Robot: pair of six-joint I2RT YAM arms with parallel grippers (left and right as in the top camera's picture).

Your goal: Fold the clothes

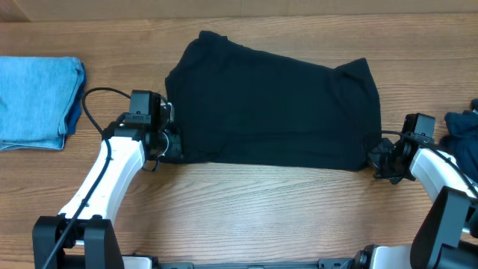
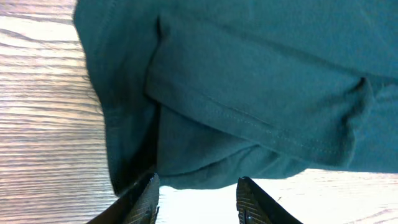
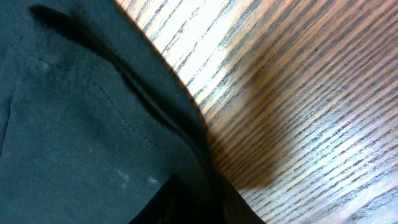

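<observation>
Task item: dark shirt (image 1: 272, 104), spread flat on the worktop (image 1: 261, 217), central along its length and nearer the far edge than the near edge.
Shirt near edge: runs almost straight, parallel to the near edge of the worktop.
Left fingers (image 1: 169, 143): at the shirt's near-left corner, above the fabric.
Left fingers, state: spread; the left wrist view shows both tips (image 2: 142, 198) with bare worktop in the gap and the shirt hem (image 2: 249, 127) just beyond them. One tip hovers above the fabric edge.
Right fingers (image 1: 384, 158): at the shirt's near-right corner, against the fabric.
Right fingers, state: cannot be told; the right wrist view gives only a dark blurred shape at its bottom edge.
Other items: folded light blue cloth (image 1: 37, 101) at the left edge of the worktop; a dark blue cloth (image 1: 463, 127) at the right edge, partly out of frame. Both lie well apart from the shirt.
Overhead view only: whole shirt outline, both arms, both other cloths. The shirt reads as black.
Left wrist view only: the fabric reads as dark green; a stitched hem and overlapping layers show at the corner.
Right wrist view only: a stitch line (image 3: 118, 112) close to the shirt edge, and wood grain right beside it.
</observation>
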